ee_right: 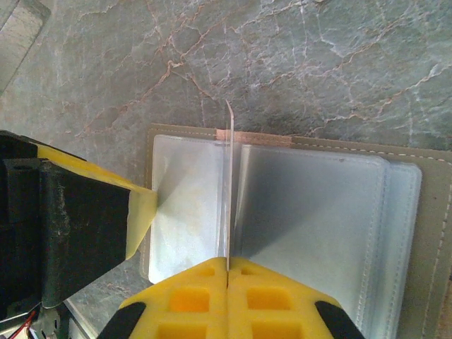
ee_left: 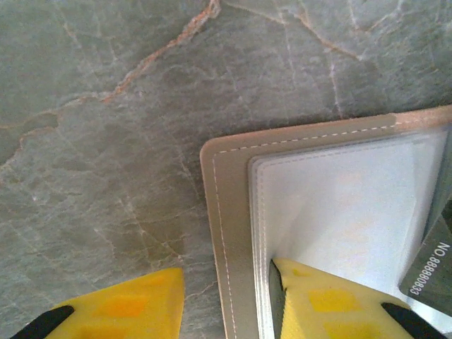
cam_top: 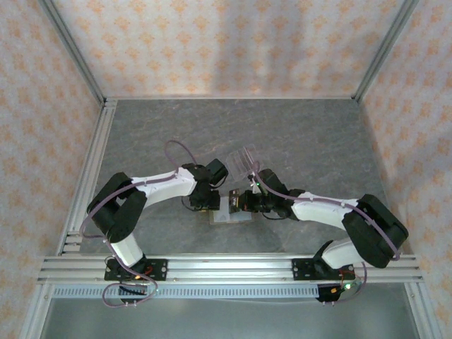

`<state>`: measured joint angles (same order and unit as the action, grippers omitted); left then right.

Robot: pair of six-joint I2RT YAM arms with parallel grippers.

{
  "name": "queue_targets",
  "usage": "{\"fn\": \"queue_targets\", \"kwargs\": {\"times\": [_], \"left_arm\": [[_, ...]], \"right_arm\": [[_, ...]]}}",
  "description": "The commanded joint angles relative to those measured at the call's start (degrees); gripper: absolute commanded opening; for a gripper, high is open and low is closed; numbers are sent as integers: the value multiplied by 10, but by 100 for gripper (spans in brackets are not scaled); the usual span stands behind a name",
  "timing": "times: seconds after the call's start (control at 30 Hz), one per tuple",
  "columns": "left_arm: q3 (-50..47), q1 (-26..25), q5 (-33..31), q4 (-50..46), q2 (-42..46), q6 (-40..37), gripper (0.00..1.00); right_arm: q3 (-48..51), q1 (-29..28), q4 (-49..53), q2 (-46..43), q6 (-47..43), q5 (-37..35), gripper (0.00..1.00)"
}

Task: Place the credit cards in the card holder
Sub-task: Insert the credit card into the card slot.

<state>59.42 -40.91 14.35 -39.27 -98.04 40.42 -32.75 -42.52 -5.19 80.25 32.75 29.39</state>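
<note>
The tan card holder (ee_left: 229, 212) lies open on the table, its clear plastic sleeves (ee_right: 318, 226) facing up. My left gripper (ee_left: 226, 274) is open and straddles the holder's edge: one yellow finger (ee_left: 127, 311) rests on the table, the other (ee_left: 325, 304) presses on a sleeve. My right gripper (ee_right: 227, 263) is shut on a credit card (ee_right: 227, 183), seen edge-on and standing upright over the sleeves. The left wrist view shows that card's dark corner (ee_left: 432, 265) with printed numbers. In the top view both grippers meet over the holder (cam_top: 227, 216).
A clear acrylic slotted stand (cam_top: 244, 161) stands just behind the grippers. The grey marbled table (cam_top: 296, 134) is walled by patterned panels, with aluminium rails (cam_top: 233, 268) along the near edge. The left gripper's finger (ee_right: 141, 212) sits close to the held card.
</note>
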Motion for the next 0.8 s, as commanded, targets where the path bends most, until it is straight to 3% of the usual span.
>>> {"fn": "queue_targets", "kwargs": {"times": [0.0,0.77], "left_arm": [[6,-5,-17,-20,-2,0,37],[10,-16,-17,-21,-6,2,37]], "right_arm": [[-10,-8,7,5,-10,-12,0],[59,-16,-120,12,81,-7,0]]}}
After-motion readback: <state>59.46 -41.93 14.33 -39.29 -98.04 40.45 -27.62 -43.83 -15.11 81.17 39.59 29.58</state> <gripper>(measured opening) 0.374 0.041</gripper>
